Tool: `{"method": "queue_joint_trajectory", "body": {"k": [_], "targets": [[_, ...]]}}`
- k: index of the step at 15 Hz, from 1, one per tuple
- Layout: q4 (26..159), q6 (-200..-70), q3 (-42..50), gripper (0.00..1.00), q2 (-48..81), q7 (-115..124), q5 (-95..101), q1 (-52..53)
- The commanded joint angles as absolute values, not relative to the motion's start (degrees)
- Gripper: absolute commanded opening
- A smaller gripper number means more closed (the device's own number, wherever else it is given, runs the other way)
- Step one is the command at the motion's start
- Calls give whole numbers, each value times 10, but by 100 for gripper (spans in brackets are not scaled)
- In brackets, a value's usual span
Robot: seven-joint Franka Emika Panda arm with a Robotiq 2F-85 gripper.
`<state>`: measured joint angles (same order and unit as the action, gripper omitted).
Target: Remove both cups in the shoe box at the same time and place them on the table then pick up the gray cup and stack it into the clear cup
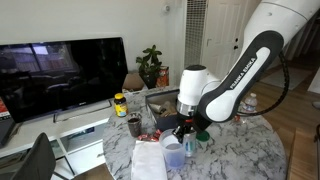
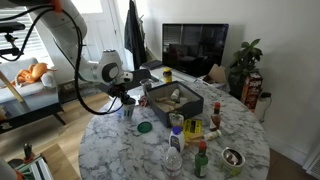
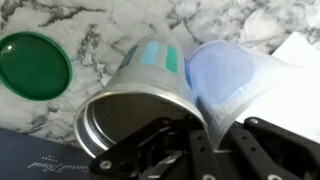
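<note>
Table: round, white marble with gray veins, cluttered. Seen in both exterior views.

Arm: white and black, bent down over the table just off one short end of the shoe box.

Shoe box: low, lidless, dull blue-gray, lying flat near the middle of the table.

White paper sheet: flat on the marble, near the box and just beside the cups.

Cups: both outside the box, off its short end, with marble behind them in the wrist view. They are side by side with walls touching. Cannot tell whether they rest on the marble or hang just above it.

- Gray cup: opaque, metallic, with teal and blue stripes. Its open mouth faces the wrist camera.
- Clear cup: pale bluish and translucent, on the paper side of the gray one.

Gripper: jaws drawn nearly together, pinching the two touching cup walls between the fingers, so both cups are held at once.

Green lid: flat on the marble, near the gray cup, apart from the box.
</note>
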<state>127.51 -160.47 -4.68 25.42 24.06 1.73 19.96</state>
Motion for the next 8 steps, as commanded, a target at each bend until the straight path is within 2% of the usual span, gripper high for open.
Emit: {"method": "queue_joint_trajectory", "body": {"k": [1, 3, 5, 8], "targets": [[1271, -1646, 0, 2, 281, 278, 49, 248], [1269, -1652, 18, 2, 285, 288, 55, 266], [1265, -1637, 17, 34, 288, 286, 48, 268], [1264, -1633, 25, 54, 293, 294, 46, 277]]}}
